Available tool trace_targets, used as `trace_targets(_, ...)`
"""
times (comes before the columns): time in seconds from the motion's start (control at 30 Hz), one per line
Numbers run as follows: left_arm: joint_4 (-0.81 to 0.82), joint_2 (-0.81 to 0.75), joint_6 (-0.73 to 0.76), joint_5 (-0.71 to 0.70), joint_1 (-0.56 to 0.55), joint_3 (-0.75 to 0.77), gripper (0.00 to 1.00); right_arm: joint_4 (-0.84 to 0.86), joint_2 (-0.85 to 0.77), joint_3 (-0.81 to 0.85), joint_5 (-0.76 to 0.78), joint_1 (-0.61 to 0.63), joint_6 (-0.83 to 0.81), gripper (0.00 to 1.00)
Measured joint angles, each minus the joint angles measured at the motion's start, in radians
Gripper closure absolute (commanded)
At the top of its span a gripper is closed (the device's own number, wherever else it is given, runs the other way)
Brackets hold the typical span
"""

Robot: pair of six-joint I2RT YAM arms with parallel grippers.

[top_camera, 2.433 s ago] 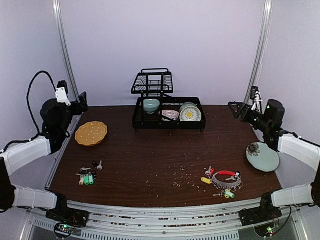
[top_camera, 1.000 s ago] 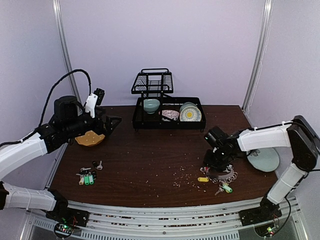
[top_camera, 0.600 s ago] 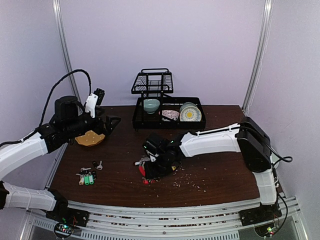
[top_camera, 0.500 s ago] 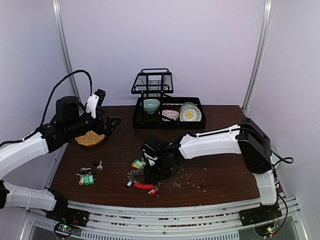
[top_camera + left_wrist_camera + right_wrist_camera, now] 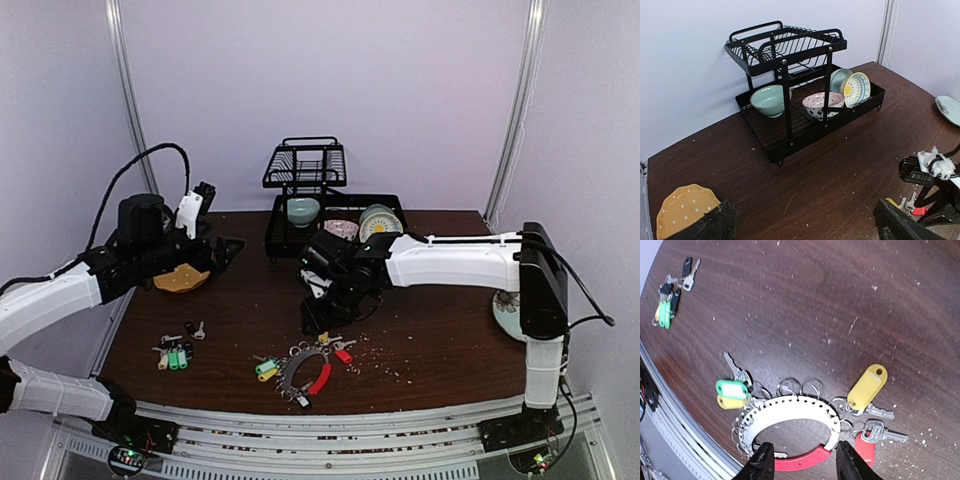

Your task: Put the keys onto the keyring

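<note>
Red-sheathed metal keyring [image 5: 785,402] is laid flat on brown wooden bench [image 5: 815,300], judged handy to loose green-tagged silver keys [image 5: 664,311] at left; right pincer [image 5: 804,454] above, half-spread, empty; left pincer [image 5: 805,222] wide, empty.

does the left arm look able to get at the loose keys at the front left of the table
Probably yes: the loose keys lie uncovered on the table on its side, and the left gripper hangs open farther back, nothing between them.

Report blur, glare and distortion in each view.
Top external: even soft light, no hard shadows, near table edge bowed by the lens. Left wrist: dish rack sharp, its own fingers dark and soft. Right wrist: keyring crisp, green tag slightly soft.
</note>
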Motion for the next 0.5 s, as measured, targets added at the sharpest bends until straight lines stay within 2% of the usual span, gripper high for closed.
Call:
trace_targets(0.17,-0.008,0.013,0.0,-0.001,0.0,0.0,0.02,0.013,0.047,0.073,-0.001,0.008,-0.027,0.68)
trace_targets(0.4,-0.016,0.023,0.001,0.0,0.0,0.0,0.02,0.055,0.151,0.076,-0.106,0.004,-0.042,0.72)
trace_targets(0.5,-0.017,0.031,0.001,0.0,0.0,0.0,0.02,0.07,0.177,0.073,-0.145,0.001,-0.043,0.8)
